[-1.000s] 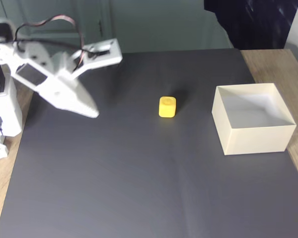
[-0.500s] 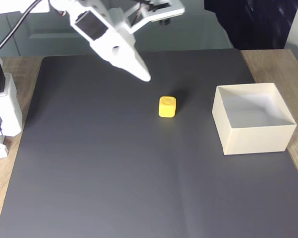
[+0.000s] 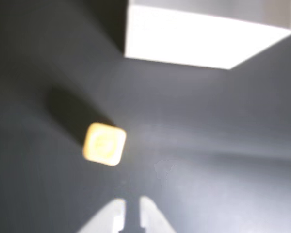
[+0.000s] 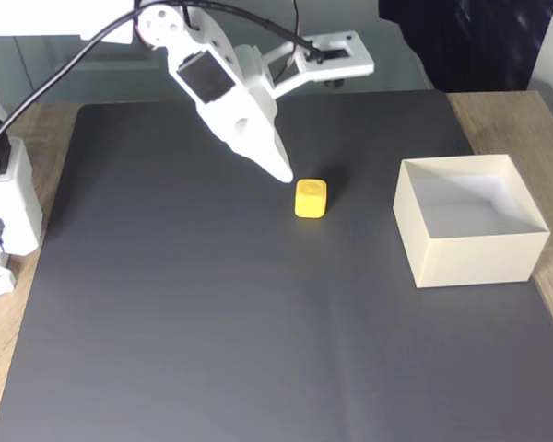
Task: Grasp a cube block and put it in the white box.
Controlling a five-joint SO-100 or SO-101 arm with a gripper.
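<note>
In the wrist view, your gripper [image 3: 132, 213] came in from the bottom edge with its two tips almost pressed together, only a thin dark slit between them, and nothing in it. The cube [image 3: 104, 143] lay on the dark mat [image 3: 223, 160], ahead of the tips and a little to their left, apart from them. That offset suggests you were lined up beside the cube rather than over it, and jaws this narrow could not go around it; I judge they needed to spread first. The box [image 3: 203, 41] stood further ahead at the top of the picture, well apart from the cube, so the path to it looked free.

In the fixed view, the gripper [image 4: 278, 169] hung tilted down with its pointed tip just beside the cube's [image 4: 311, 198] upper left corner; whether it touched, I could not tell. The cube sat near the mat's [image 4: 212, 350] middle, not yet grasped. The box [image 4: 470, 253] stood to its right, open side up, ready to take a drop from above.
</note>
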